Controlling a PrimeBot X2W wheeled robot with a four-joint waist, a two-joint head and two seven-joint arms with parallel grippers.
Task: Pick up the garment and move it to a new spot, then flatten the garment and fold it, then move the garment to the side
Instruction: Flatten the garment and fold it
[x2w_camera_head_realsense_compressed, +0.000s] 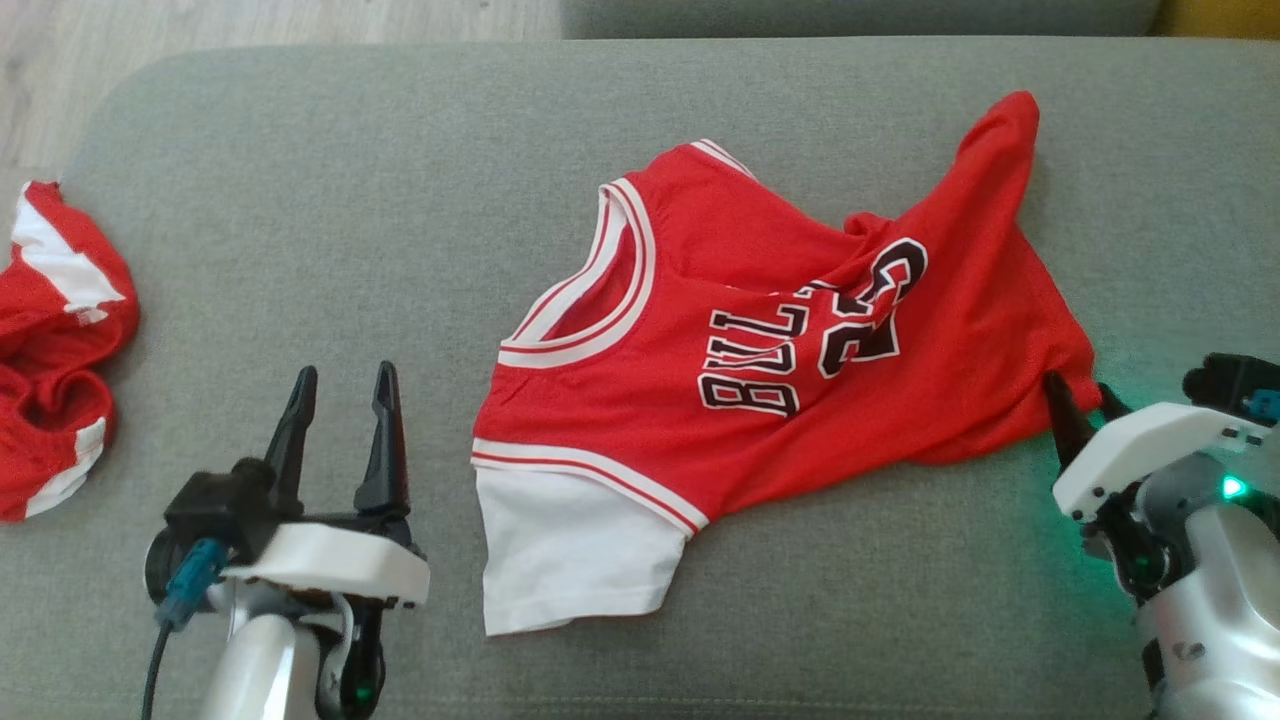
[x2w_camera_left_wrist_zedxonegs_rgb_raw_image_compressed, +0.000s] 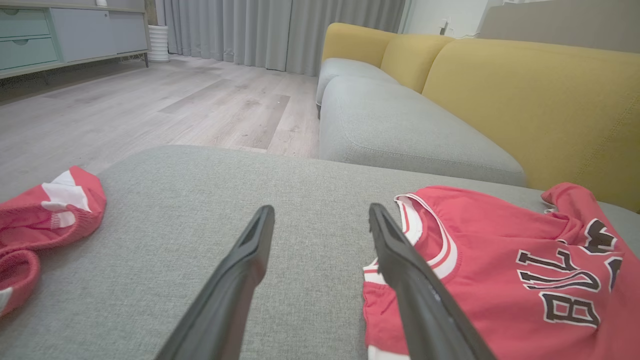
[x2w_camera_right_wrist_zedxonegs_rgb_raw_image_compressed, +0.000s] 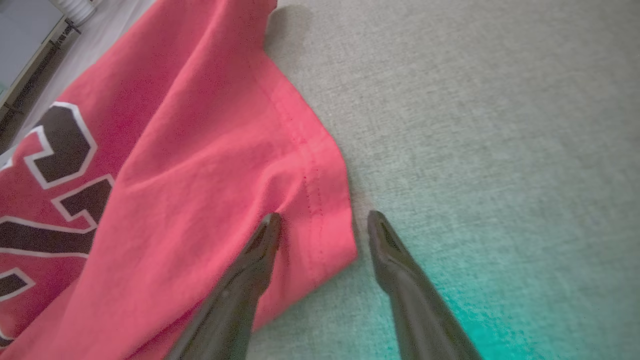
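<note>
Red jersey (x2w_camera_head_realsense_compressed: 780, 350) rumpled, number (x2w_camera_head_realsense_compressed: 870, 310) half-hidden — right jaws wide astride its hem (x2w_camera_right_wrist_zedxonegs_rgb_raw_image_compressed: 320, 200), left jaws wide, empty.

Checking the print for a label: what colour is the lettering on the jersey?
Black with a white outline, on the red jersey; clearest in the head view.
</note>
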